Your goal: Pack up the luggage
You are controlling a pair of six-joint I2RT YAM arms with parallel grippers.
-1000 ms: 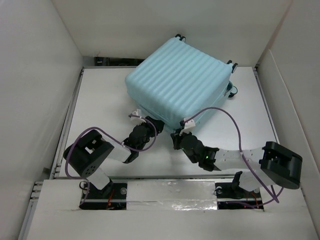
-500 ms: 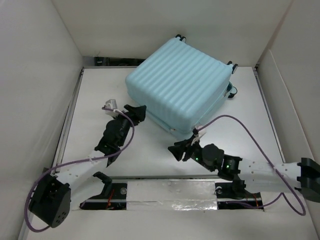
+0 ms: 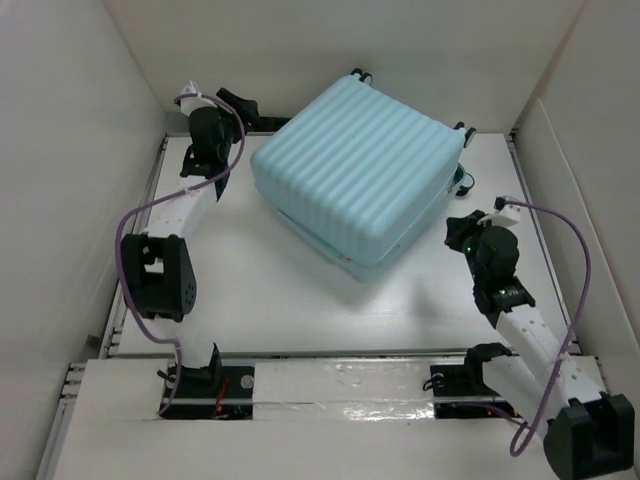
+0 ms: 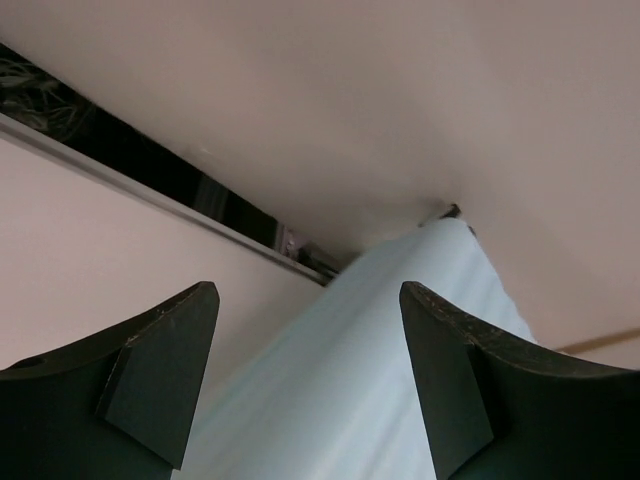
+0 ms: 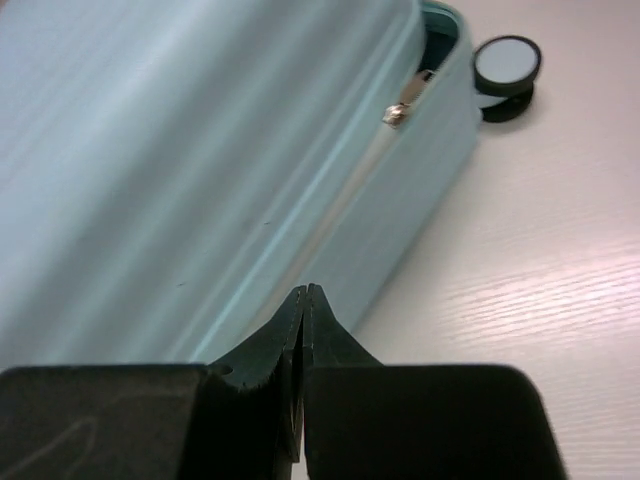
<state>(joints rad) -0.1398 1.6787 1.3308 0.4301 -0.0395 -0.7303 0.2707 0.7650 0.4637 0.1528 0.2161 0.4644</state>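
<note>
Luggage [image 5: 200,150] — just beside right hand [image 5: 304,293]

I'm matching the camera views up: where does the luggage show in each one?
Top external: luggage, upper centre.
Left wrist: bottom centre, rising toward mid-frame.
Right wrist: fills left and centre.
Shared landmark: spinner wheel, clear in top and right wrist views only.

Overhead view bright, even, sharp; soft shadow on the white table [image 3: 260,290] along the near side of the large pale aqua ribbed hard-shell suitcase [image 3: 355,170]. Left wrist view dimmer, suitcase blurred. Right wrist view: glare on table.
</note>
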